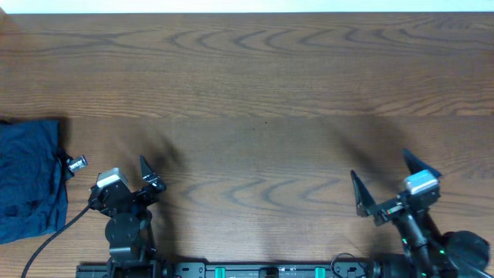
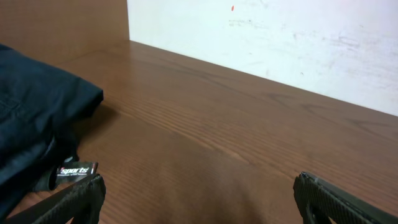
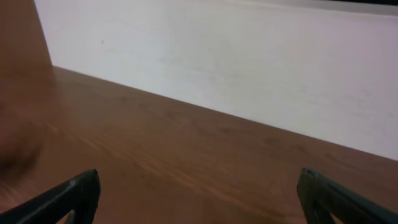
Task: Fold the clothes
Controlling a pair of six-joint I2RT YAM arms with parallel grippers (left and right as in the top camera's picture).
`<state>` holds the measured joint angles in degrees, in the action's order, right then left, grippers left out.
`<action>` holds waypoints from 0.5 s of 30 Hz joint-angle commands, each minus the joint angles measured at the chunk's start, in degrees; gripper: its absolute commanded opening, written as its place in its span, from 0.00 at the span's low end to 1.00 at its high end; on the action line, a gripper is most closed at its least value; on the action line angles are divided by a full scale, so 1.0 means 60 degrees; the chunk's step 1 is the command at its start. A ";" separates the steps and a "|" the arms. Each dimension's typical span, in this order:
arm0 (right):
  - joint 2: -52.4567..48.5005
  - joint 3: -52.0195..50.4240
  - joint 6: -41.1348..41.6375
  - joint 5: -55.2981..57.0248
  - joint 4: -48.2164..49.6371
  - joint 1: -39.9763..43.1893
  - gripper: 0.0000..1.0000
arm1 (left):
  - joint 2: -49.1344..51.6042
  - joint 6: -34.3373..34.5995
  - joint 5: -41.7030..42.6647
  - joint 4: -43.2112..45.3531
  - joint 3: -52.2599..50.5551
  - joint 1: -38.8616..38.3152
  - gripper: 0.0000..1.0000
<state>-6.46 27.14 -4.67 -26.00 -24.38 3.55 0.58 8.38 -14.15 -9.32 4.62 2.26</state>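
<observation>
With the navy clothes [image 1: 29, 179] heaped at the table's [image 1: 255, 85] left edge and both the left gripper [image 1: 116, 171] and right gripper [image 1: 380, 184] spread wide and empty, the left arm should probably reach for a cloth corner, avoiding the small tag [image 2: 76, 170].

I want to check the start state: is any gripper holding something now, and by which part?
Nothing is held. The left gripper and the right gripper are both open over bare table; the navy clothes lie untouched at the left edge.
</observation>
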 commanded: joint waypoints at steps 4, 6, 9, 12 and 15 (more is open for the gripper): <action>0.0903 -0.1891 -0.0062 -0.0066 0.0674 -0.0106 0.99 | -0.0058 0.0047 -0.0157 -0.0098 -0.0251 0.0058 0.98; 0.0969 -0.2240 -0.0062 -0.0066 0.0674 -0.0106 0.99 | -0.0058 0.0047 -0.0157 -0.0098 -0.0251 0.0058 0.98; 0.0984 -0.2572 -0.0062 -0.0066 0.0674 -0.0106 0.99 | -0.0058 0.0047 -0.0157 -0.0095 -0.0251 0.0058 0.98; 0.1013 -0.2860 -0.0277 -0.0062 0.0692 -0.0106 0.99 | -0.0058 0.0047 -0.0157 -0.0098 -0.0251 0.0058 0.98; 0.1024 -0.3264 -0.0317 -0.0066 0.0900 -0.0106 0.99 | -0.0058 0.0047 -0.0157 -0.0098 -0.0251 0.0058 0.98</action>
<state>-0.99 9.61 -5.26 -26.00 -19.62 3.55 0.58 8.38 -14.15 -9.32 4.62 2.26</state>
